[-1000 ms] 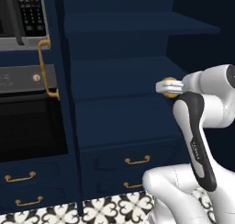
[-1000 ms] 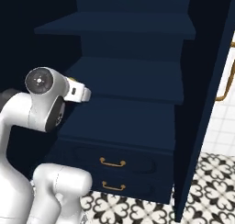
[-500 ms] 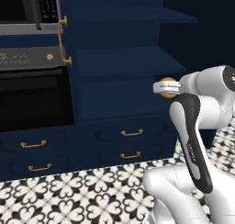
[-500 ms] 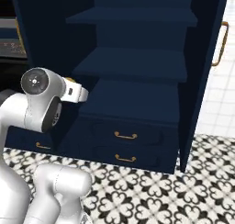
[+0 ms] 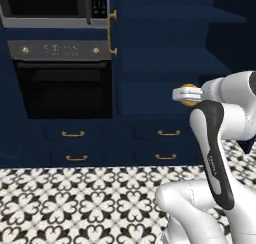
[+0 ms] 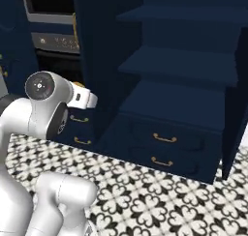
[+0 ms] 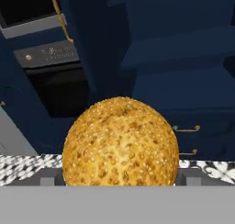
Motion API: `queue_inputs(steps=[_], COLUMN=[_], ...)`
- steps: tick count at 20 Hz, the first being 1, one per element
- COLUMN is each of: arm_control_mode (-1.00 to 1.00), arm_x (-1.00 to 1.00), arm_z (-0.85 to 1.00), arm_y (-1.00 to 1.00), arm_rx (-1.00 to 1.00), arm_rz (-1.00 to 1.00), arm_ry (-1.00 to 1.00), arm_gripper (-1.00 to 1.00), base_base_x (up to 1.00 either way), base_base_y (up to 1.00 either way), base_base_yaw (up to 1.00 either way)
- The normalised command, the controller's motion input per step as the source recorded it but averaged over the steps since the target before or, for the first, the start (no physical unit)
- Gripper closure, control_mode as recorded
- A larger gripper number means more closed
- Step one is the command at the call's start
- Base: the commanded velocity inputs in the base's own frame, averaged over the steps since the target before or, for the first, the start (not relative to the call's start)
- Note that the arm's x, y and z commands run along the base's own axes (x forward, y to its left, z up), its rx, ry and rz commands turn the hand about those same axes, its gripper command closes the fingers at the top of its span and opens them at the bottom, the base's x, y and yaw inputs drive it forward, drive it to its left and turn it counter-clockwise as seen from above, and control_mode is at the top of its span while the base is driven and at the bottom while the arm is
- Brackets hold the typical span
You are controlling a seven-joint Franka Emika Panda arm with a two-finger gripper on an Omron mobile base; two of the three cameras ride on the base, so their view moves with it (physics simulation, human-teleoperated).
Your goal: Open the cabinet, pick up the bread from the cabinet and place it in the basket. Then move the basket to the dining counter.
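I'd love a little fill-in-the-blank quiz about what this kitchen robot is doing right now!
1. The gripper holds a round golden ____.
2. The cabinet doors stand ____.
3. Under the cabinet's shelves, the drawers have pulls coloured ____.
4. The black oven sits to the ____ of the cabinet in the left base view.

Missing words: bread; open; brass; left

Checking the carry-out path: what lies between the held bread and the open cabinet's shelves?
Nothing. In the hand view the bread sits in the gripper, with bare air up to the cabinet shelves.
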Motion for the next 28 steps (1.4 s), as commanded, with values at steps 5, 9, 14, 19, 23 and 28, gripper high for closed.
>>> queue_inputs(steps=[5, 9, 14, 19, 23, 28], arm_control_mode=[1.0, 1.0, 1.0, 1.0, 1.0, 1.0], arm_x=[0.0, 0.0, 0.0, 0.0, 0.0, 0.0], arm_z=[0.0, 0.0, 0.0, 0.0, 0.0, 0.0], arm_y=[0.0, 0.0, 0.0, 0.0, 0.0, 0.0], arm_rx=[0.0, 0.0, 0.0, 0.0, 0.0, 0.0], arm_rz=[0.0, 0.0, 0.0, 0.0, 0.0, 0.0], arm_ry=[0.0, 0.0, 0.0, 0.0, 0.0, 0.0], arm_gripper=[1.0, 1.0, 1.0, 1.0, 1.0, 1.0], base_base_x=[0.0, 0.0, 0.0, 0.0, 0.0, 0.0], base_base_y=[0.0, 0.0, 0.0, 0.0, 0.0, 0.0], base_base_yaw=[1.0, 1.0, 1.0, 1.0, 1.0, 1.0])
